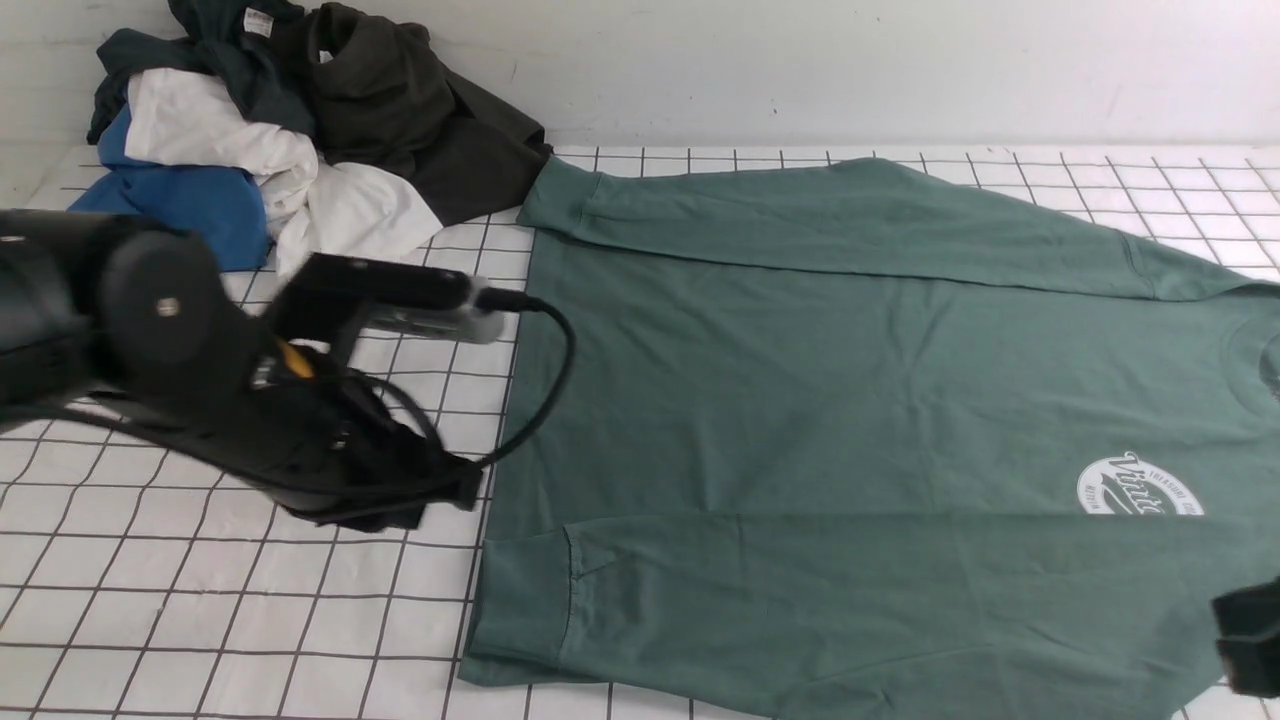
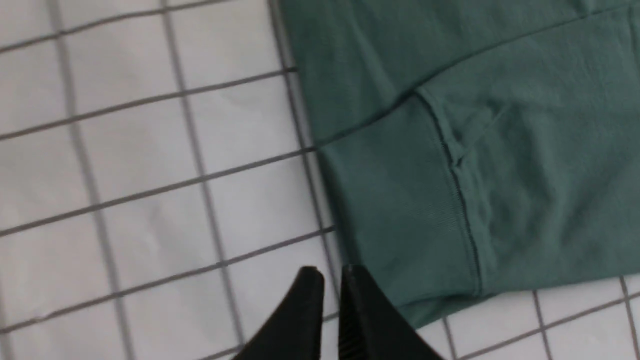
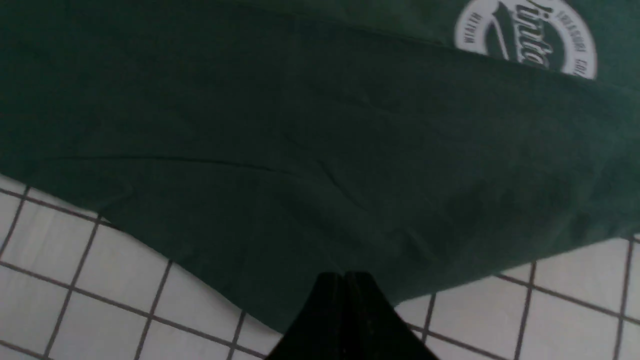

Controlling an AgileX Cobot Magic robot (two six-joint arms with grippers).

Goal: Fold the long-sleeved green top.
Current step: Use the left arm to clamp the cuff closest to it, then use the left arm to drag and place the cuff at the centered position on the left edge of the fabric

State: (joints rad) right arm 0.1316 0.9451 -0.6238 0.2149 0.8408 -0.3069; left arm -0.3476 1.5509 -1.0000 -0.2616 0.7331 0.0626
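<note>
Green long-sleeved top (image 1: 850, 400) lies spread flat on the white gridded table (image 1: 200, 600), turned sideways with its hem toward the robot's left and its collar toward the right. My worry is the grab. The left gripper (image 2: 332, 274) sits just off the top's near hem corner with its jaws parted only a sliver and nothing between them. A slit that thin could catch just the ribbed cuff (image 2: 400, 210) and peel the tucked sleeve off the body. The right gripper (image 3: 345, 277) hangs at the top's near edge with its tips pressed together. I see no cloth pinched there, and lowered like that it would shove the fabric into wrinkles. The cotton is a muted sage, smooth, both sleeves laid over the body, with a white oval logo (image 1: 1140, 487) on the chest. A heap of other clothes (image 1: 300, 130) touches the top's far cuff.
</note>
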